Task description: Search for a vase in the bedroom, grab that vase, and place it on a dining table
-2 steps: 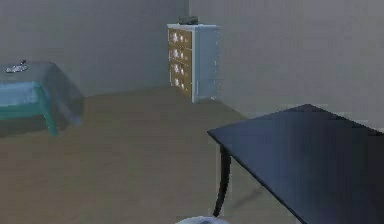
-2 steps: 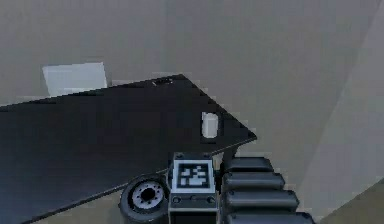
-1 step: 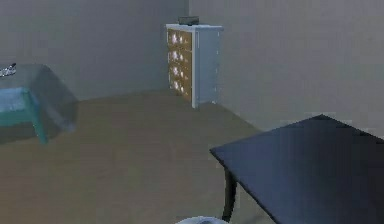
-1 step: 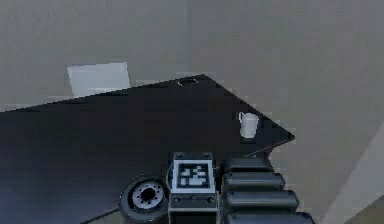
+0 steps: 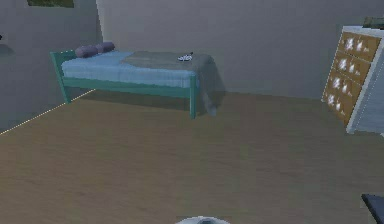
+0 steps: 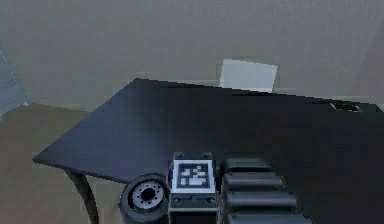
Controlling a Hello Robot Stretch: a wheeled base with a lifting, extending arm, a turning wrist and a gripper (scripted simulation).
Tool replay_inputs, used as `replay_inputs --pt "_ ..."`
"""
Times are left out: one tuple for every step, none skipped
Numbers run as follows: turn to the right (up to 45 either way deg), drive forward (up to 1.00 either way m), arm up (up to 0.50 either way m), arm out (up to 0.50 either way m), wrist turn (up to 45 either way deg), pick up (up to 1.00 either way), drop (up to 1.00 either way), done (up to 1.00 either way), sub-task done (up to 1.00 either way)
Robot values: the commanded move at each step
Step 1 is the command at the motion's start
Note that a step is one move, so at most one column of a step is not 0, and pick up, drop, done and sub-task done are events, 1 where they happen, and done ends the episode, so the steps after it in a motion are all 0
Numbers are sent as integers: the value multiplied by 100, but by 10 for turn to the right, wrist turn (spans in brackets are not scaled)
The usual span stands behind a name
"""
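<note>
Bed (image 5: 135, 68) at 11 o'clock, dresser (image 5: 357, 75) at 3. Vase probably light, slick, breakable: grab its waist. Gripper (image 6: 146, 197) at 6, can't tell if holding anything.

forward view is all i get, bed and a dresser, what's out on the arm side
Observer: A black table stands there, with a grey wall behind it.
Operator: anything on it
Observer: One small dark thing lies near the table's far right corner. It is too small to name.
Operator: any seats
Observer: A white chair stands behind the table's far edge, with its back showing above the top.
</note>
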Motion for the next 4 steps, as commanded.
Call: replay_inputs --pt "0 0 0 48 0 0 0 0 0" --pt "0 0 0 0 450 0 0 0 0" --pt "0 0 0 0 450 0 0 0 0" --pt "0 0 0 0 450 0 0 0 0"
